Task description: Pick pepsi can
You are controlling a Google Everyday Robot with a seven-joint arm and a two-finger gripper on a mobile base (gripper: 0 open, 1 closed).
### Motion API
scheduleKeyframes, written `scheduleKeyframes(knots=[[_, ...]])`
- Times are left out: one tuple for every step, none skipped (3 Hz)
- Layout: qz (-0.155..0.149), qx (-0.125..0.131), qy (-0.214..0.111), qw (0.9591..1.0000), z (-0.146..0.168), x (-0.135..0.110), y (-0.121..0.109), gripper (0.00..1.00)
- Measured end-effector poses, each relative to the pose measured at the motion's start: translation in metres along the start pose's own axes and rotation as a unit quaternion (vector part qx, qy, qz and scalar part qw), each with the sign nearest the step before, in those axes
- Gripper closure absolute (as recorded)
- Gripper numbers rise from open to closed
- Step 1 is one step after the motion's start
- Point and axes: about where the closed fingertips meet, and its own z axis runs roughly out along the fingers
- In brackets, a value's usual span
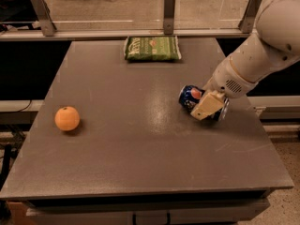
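The pepsi can (189, 96) is dark blue with a red-white-blue logo and lies on its side at the right of the grey table (131, 144). Its silver end (224, 110) points right. My gripper (208, 105) is down over the can's middle, on the end of the white arm (262, 50) that comes in from the upper right. A tan finger (207, 107) crosses the can's near side and the other finger is hidden behind the can. The gripper is closing on the can.
An orange (67, 118) sits at the left of the table. A green chip bag (152, 48) lies at the back centre. A rail with metal posts (169, 11) runs behind the table. The table's right edge is close to the can.
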Motion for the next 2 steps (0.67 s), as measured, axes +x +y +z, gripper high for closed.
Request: scheduleKeyframes(knots=[[-0.031,-0.05,-0.065,0.9962,-0.002,-0.037,0.016,0.93],[-0.063,-0.119,-0.158,0.9783,-0.013,-0.073,0.043,1.0]])
